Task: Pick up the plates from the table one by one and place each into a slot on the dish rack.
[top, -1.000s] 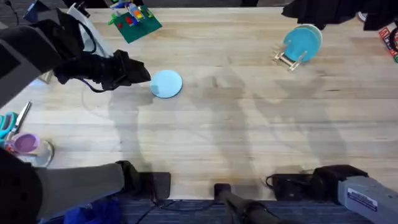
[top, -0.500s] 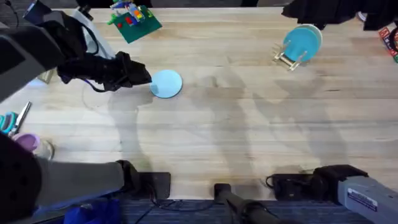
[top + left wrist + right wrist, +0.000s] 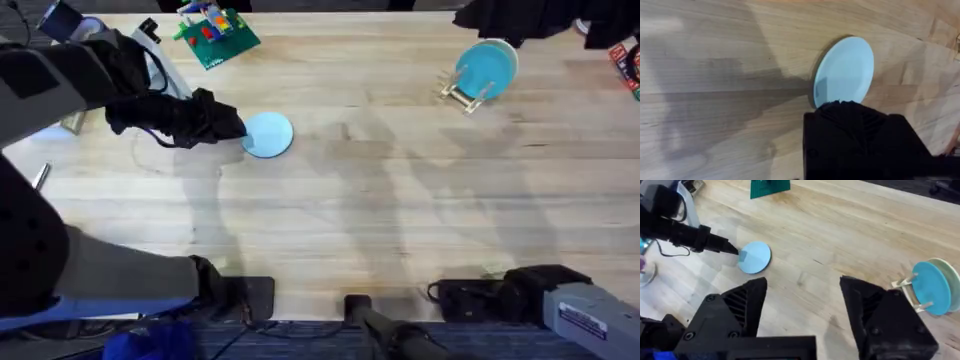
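The pale blue plate [image 3: 267,134] lies flat on the table [image 3: 400,210], left of the middle and toward the far edge. The left gripper [image 3: 236,129] reaches in from the left edge, its tip at the plate's left rim; its fingers are closed. The teal plate [image 3: 484,67] stands upright in the dish rack [image 3: 462,93] near the far right corner, with a cream plate [image 3: 949,277] in the slot just behind it. The right gripper [image 3: 802,305] hangs near the far edge of the table on the right, fingers spread wide and holding nothing. A green baseplate [image 3: 214,38] with toy bricks sits at the far edge, left of the middle.
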